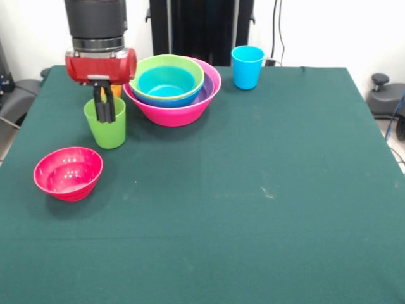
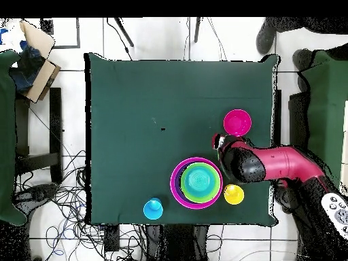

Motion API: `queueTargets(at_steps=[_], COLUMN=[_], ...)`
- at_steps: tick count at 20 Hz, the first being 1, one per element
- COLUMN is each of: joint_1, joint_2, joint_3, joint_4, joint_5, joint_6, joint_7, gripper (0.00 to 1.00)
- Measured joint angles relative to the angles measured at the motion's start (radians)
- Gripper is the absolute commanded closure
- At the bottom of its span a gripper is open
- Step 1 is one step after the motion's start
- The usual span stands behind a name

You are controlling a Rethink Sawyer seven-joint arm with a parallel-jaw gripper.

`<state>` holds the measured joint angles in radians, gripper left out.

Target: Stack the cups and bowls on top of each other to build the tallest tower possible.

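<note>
A green cup (image 1: 105,123) stands upright on the table at the front view's left. My gripper (image 1: 104,116) hangs in front of it with its fingers close together, their tips outside the cup; I cannot see them holding the wall. In the overhead view the arm (image 2: 272,165) hides this cup. The tower (image 1: 172,85) is a large pink bowl holding purple, blue, light green and light blue bowls; it also shows in the overhead view (image 2: 196,182). A red-pink bowl (image 1: 68,172) and a blue cup (image 1: 247,66) stand alone. A yellow cup (image 2: 233,194) stands beside the tower.
The table carries a dark green cloth (image 1: 253,202). In the overhead view the red-pink bowl (image 2: 237,122) lies near the right edge and the blue cup (image 2: 153,209) near the bottom edge. Cables and chair legs surround the table.
</note>
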<state>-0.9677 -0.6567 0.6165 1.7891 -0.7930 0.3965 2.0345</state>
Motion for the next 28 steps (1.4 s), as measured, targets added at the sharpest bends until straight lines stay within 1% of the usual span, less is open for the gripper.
queueTargets(at_steps=[7, 10, 12, 15, 16, 22, 28], joint_1=[-0.041, -0.051, -0.058, -0.058, -0.058, -0.058, -0.058], joint_2=[0.064, 0.096, 0.135, 0.164, 0.176, 0.214, 0.226], joint_3=[0.042, 0.057, 0.076, 0.087, 0.091, 0.105, 0.113], joint_4=[-0.085, -0.127, -0.181, -0.222, -0.24, -0.305, -0.327], joint_5=[-0.002, -0.003, -0.003, -0.003, -0.003, -0.003, -0.003], joint_6=[0.062, 0.084, 0.108, 0.125, 0.132, 0.171, 0.174], joint_7=[-0.031, -0.059, -0.1, -0.135, -0.149, -0.2, -0.203], gripper=[1.0, 1.0, 1.0, 1.0, 0.0, 0.0, 0.0])
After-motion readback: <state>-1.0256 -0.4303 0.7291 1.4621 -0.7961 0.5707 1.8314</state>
